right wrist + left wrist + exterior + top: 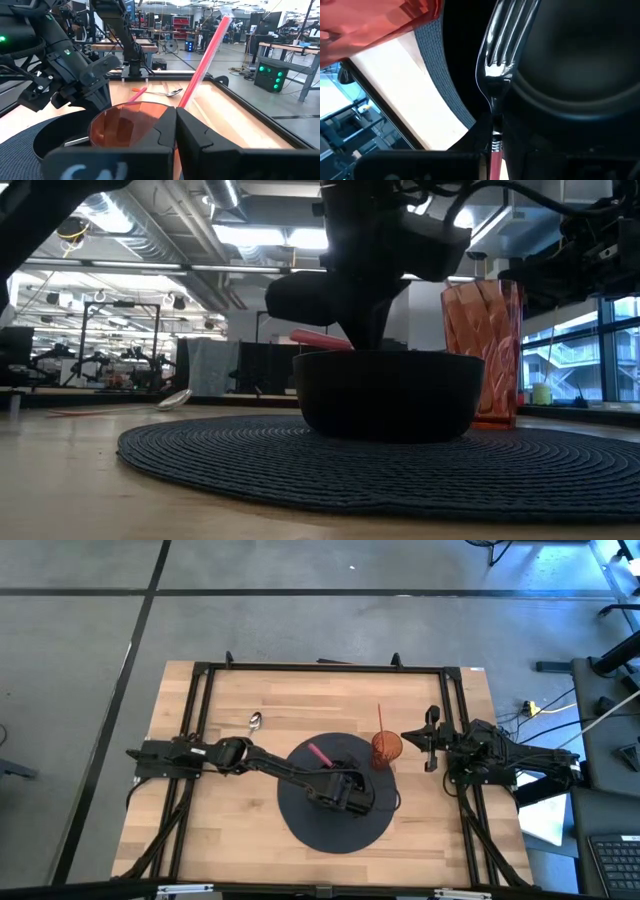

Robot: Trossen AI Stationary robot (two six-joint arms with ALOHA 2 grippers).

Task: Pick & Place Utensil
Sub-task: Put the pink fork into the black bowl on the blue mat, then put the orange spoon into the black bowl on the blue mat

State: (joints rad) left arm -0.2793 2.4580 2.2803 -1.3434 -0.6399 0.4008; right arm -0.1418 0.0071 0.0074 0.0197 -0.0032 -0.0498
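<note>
Your left gripper (345, 792) is clamped on the pink-handled fork (496, 55), tines hanging just over the black bowl (388, 394) below it, apparently ready for placing. Your right gripper (432, 740) waits pinched together and empty, just beside the orange cup (387, 748).

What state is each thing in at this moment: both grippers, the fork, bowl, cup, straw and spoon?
left gripper: shut on the fork, over the bowl.
fork: held, tines pointing over the bowl.
bowl: upright on the round mat.
cup: upright at the mat's edge.
straw: leaning in the cup.
spoon: lying loose on the table.
right gripper: shut, empty, beside the cup.
</note>
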